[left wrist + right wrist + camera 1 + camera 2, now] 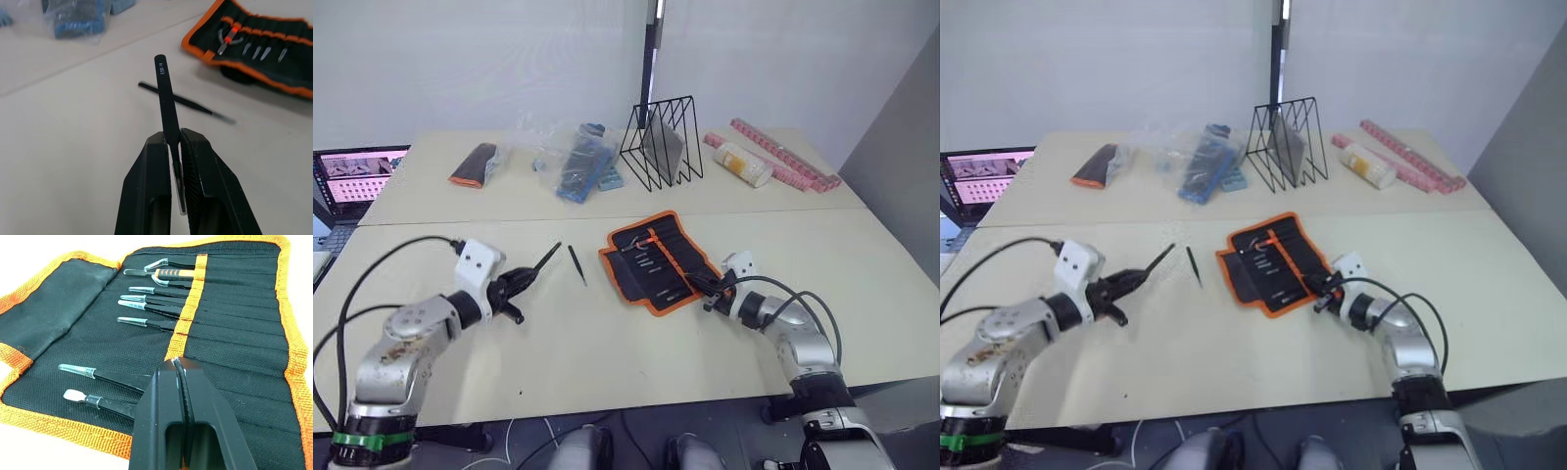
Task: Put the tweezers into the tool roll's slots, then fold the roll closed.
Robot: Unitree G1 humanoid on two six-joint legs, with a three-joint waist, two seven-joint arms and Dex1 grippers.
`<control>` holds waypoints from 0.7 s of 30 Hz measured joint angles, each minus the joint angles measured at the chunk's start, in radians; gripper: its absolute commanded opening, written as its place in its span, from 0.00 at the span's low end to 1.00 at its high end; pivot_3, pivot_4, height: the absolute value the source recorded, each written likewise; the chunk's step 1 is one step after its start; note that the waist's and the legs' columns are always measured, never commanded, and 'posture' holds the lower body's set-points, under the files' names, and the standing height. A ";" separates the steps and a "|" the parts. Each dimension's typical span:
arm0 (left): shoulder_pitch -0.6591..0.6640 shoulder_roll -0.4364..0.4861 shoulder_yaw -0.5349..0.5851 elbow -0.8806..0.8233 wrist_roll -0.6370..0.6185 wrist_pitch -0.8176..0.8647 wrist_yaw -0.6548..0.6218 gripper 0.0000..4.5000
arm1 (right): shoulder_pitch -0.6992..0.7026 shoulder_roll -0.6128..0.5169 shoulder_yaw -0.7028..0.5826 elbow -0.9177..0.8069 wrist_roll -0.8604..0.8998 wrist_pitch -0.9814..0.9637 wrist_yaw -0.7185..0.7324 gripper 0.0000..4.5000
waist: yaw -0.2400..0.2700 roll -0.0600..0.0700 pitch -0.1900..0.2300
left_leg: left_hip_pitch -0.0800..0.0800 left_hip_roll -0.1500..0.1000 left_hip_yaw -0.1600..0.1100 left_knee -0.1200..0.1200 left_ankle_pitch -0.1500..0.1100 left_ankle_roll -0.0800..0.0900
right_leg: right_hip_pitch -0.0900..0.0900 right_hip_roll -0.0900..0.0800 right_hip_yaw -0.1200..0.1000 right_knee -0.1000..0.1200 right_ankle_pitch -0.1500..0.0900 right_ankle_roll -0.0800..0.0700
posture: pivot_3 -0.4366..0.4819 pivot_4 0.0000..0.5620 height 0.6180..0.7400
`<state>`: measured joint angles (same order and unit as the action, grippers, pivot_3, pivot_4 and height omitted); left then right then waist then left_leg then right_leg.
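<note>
The tool roll lies open on the near table, black with orange binding, and several tools sit in its slots. My left gripper is shut on one black tweezers, which sticks out past the fingertips toward the roll. A second tweezers lies loose on the table between that gripper and the roll. At the roll's near right edge, my right gripper is shut. In the right wrist view its fingertips sit over the orange middle band.
On the far table stand a black wire rack, a clear bag of blue items, a small black-and-orange pouch, a white bottle and pink strips. A laptop screen is at the far left.
</note>
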<state>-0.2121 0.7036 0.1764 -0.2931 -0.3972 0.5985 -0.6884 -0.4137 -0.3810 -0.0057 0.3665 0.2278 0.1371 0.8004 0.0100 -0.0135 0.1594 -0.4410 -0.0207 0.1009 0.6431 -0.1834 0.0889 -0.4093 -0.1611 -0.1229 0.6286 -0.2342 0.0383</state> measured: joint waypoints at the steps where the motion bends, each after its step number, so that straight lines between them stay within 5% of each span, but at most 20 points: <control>1: -0.019 0.006 -0.008 -0.010 -0.004 0.015 -0.009 0.00 | 0.000 0.000 0.000 0.000 -0.001 -0.001 -0.001 0.00 | 0.000 0.000 0.000 | 0.000 0.000 0.000 0.000 0.000 0.000 | 0.000 0.000 0.000 0.000 0.000 0.000 | 0.48 0.27 0.71; 9: -0.333 0.000 -0.168 -0.038 -0.099 0.224 -0.071 0.00 | 0.003 0.003 0.000 -0.004 -0.008 -0.005 -0.017 0.00 | 0.002 -0.001 0.000 | 0.001 0.000 -0.001 0.000 0.001 -0.001 | 0.003 0.005 0.000 -0.001 -0.002 0.004 | 0.48 0.27 0.71; 15: -0.557 -0.089 -0.334 0.048 -0.116 0.389 -0.082 0.00 | 0.017 0.007 -0.002 -0.022 -0.008 -0.005 -0.032 0.00 | 0.002 -0.001 0.000 | 0.001 0.001 -0.001 0.001 0.001 0.000 | 0.006 0.010 0.002 0.000 -0.002 0.004 | 0.48 0.27 0.71; 21: -0.686 -0.123 -0.638 0.216 0.089 0.279 -0.146 0.00 | 0.037 0.011 -0.004 -0.049 -0.008 -0.005 -0.048 0.00 | 0.002 -0.001 0.000 | 0.001 0.001 0.000 0.001 0.001 0.000 | 0.006 0.010 0.003 0.000 0.001 -0.001 | 0.48 0.27 0.71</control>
<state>-0.8978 0.5806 -0.4615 -0.0772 -0.3082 0.8774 -0.8343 -0.3765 -0.3701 -0.0093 0.3180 0.2196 0.1324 0.7520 0.0124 -0.0141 0.1592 -0.4396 -0.0198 0.1006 0.6437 -0.1825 0.0886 -0.4035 -0.1512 -0.1202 0.6281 -0.2335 0.0372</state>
